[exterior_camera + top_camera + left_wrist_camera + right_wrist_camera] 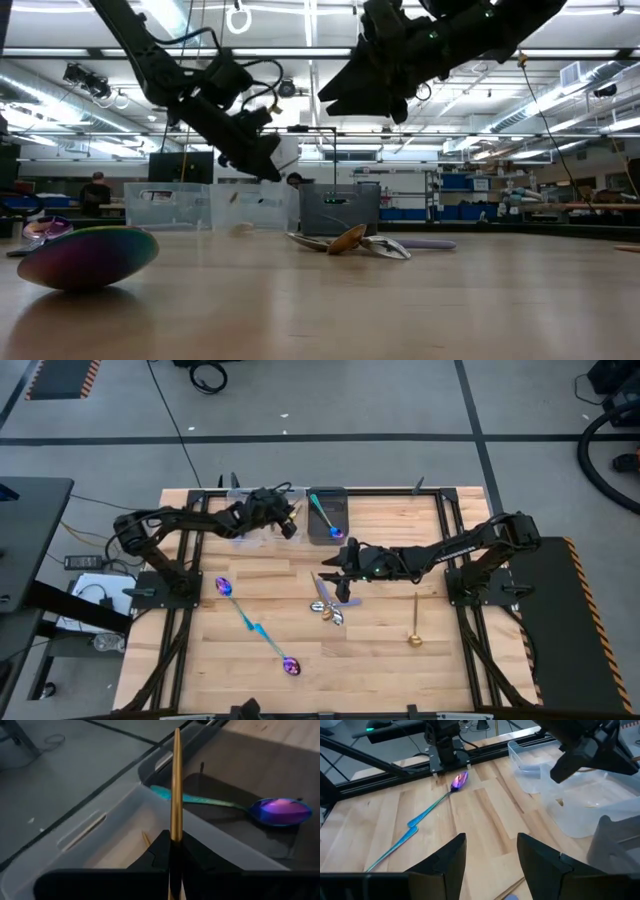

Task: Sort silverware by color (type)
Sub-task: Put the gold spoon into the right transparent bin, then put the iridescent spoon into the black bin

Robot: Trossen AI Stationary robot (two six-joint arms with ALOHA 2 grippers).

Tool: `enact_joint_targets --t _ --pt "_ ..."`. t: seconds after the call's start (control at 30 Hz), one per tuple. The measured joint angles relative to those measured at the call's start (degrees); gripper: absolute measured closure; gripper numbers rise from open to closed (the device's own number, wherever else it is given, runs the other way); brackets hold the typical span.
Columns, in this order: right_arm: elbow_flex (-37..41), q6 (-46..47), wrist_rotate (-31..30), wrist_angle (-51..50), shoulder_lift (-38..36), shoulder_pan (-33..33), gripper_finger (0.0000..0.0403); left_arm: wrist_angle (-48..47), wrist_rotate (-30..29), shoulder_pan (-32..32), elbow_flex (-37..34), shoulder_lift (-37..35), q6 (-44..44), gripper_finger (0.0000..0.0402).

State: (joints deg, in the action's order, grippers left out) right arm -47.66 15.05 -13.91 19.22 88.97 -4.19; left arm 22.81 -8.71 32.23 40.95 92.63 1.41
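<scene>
- At the table's far edge we see the left gripper (291,526) hanging over a clear bin (100,827), its jaws clamped on the slim handle of a gold spoon (175,785) that stands up between the fingers.
- Just beside that clear bin sits a dark grey bin (327,515), and in it lies one spoon with a teal handle and a purple bowl (280,811).
- Over the middle of the table we find the right gripper (341,582), raised off the wood with its jaws apart and nothing between them.
- Right below it we see a small heap of spoons (327,606) crossing each other, two lilac-handled and one gold as far as we can tell.
- Toward the left side we count two more teal-handled spoons lying end to end on the wood, one bowl (223,586) near the left arm's base, the other bowl (290,665) nearer the front edge.
- Alone on the right half lies another gold spoon (415,622), well apart from the heap.
</scene>
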Motion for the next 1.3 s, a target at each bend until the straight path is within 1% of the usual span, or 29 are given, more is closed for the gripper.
enact_joint_targets --t 0.17,0.4,0.53,0.6,0.73,0.83,0.93,1.03,1.1,1.2,1.3 --pt "1.0 0.5 0.0 1.0 0.0 0.0 0.0218 -0.7 0.0 1.2 0.0 1.5 -4.0 0.0372" --pt "1.0 0.4 0.0 1.7 0.0 0.0 0.0218 -1.2 0.0 1.4 0.0 2.0 -5.5 0.0371" --pt "1.0 0.4 0.1 1.3 0.0 0.0 0.0218 -1.5 0.0 1.4 0.0 2.0 -8.4 0.0365" --pt "1.0 0.4 0.4 1.0 0.0 0.0 0.0218 -1.8 -0.1 1.4 0.0 2.0 -8.4 0.0351" --pt "1.0 0.4 0.5 0.0 0.0 0.0 0.0218 -1.9 0.0 1.4 0.0 1.8 -8.1 0.0306" --pt "1.0 0.4 0.5 -1.1 0.0 0.0 0.0218 -2.8 0.0 0.8 0.0 -0.2 -5.5 0.0277" --pt "1.0 0.4 0.5 -3.3 0.0 -0.1 0.0218 -4.2 -0.3 -1.4 -0.2 -4.0 -1.8 0.0262" --pt "1.0 0.4 0.5 -6.1 0.0 -0.2 0.0218 -5.5 -1.3 -5.4 -0.2 -8.4 1.0 0.0259" --pt "1.0 0.4 0.2 -6.9 0.0 -0.8 0.0218 -6.8 -4.1 -8.9 -0.2 -11.2 2.7 0.0260" --pt "1.0 0.3 -0.8 -6.9 0.0 -2.1 0.0218 -8.2 -9.7 -14.0 -0.2 -14.2 5.3 0.0260" --pt "1.0 -0.3 -4.1 -6.8 0.0 -3.7 0.0218 -9.9 -11.4 -17.8 -0.2 -16.6 5.7 0.0260"
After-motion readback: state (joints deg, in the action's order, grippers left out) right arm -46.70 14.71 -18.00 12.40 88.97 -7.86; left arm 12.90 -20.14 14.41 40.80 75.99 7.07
